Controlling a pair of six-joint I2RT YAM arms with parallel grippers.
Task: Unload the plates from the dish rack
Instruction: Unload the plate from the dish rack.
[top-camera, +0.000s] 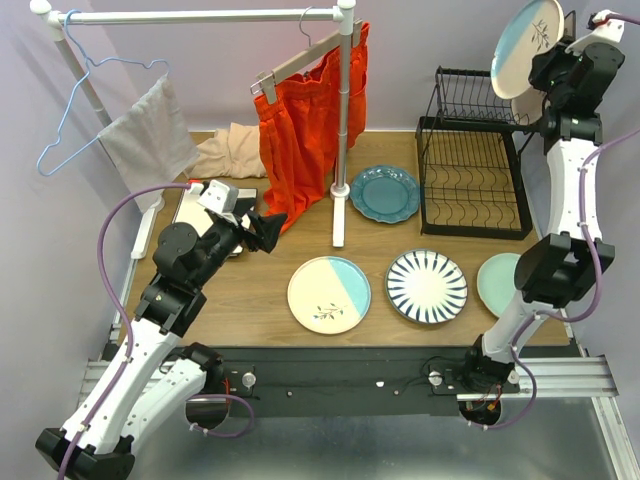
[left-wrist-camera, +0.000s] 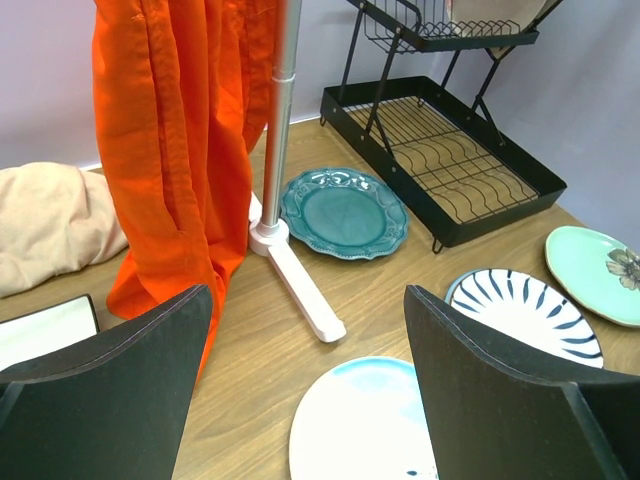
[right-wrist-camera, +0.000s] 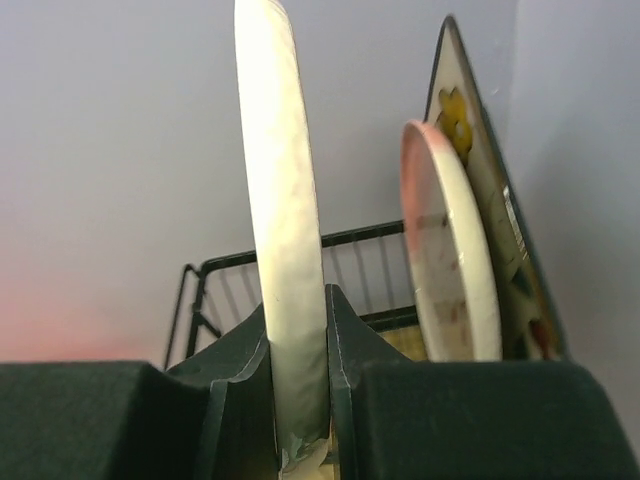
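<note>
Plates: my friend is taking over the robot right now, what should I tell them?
Right gripper: shut on the cream-and-blue plate, held on edge above the dish rack.
Left gripper: open, empty, over the left of the table.
Done: teal plate, half-blue plate, striped plate and mint plate lie flat on the table.
Left: set down the cream-and-blue plate, then fetch the pink-rimmed plate and flowered square plate standing in the rack.
</note>
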